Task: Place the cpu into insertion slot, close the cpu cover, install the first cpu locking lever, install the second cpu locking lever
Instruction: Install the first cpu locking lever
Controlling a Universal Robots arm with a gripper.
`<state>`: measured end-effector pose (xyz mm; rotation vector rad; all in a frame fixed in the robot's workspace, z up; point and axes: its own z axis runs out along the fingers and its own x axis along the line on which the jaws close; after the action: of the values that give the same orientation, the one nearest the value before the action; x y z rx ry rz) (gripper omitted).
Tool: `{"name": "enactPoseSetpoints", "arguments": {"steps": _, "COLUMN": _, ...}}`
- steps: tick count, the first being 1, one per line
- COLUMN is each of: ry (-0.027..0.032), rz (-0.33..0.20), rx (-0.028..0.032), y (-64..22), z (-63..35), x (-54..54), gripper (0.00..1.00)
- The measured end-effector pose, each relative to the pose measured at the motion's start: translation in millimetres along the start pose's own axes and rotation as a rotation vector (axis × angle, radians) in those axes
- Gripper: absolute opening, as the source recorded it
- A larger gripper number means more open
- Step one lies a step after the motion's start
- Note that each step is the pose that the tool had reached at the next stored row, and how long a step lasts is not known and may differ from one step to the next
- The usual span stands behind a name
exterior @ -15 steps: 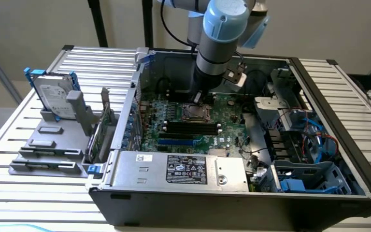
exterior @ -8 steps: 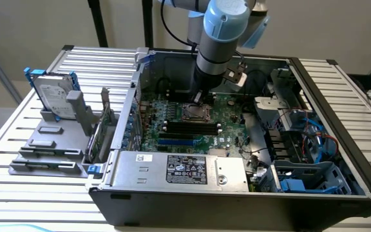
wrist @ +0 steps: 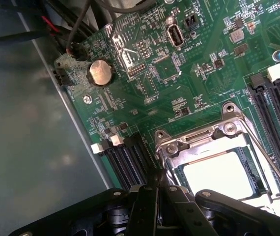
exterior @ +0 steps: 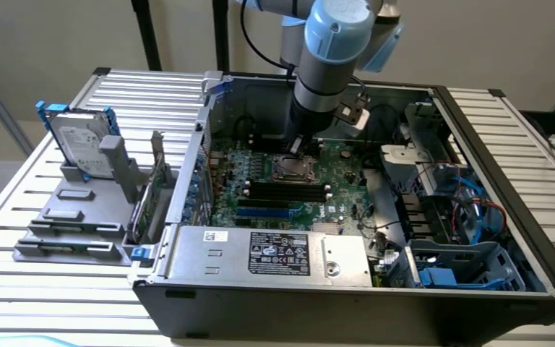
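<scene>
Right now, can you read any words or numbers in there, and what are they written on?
"INT USB2": beside the small upright connector on the green circuit board, in the wrist view; the last character is uncertain.
White label on the silver box: print too small to read.
Black label on the same box: logos and text too small to read.
Other white markings on the circuit board: too blurred to read.

Arm [exterior: 321, 79] over insertion slot [exterior: 291, 169], open computer case [exterior: 355, 303]
</scene>
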<state>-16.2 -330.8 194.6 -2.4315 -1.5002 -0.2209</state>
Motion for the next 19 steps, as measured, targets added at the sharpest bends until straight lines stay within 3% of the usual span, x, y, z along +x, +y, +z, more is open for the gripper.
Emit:
{"name": "enactPoseSetpoints", "arguments": {"steps": 12, "ry": 0.0103, "rz": 0.0, "rx": 0.0053, "y": 2.5, "z": 1.5, "x": -1.6, "gripper": 0.11}}
{"name": "enactPoseSetpoints", "arguments": {"steps": 15, "ry": 0.0154, "rz": -0.001, "rx": 0.0083, "y": 2.8, "z": 2.3, "x": -2.3, "gripper": 0.11}}
{"name": "enactPoseSetpoints", "arguments": {"steps": 19, "ry": 0.0266, "rz": -0.002, "rx": 0.0143, "y": 3.0, "z": 3.2, "x": -2.7, "gripper": 0.11}}
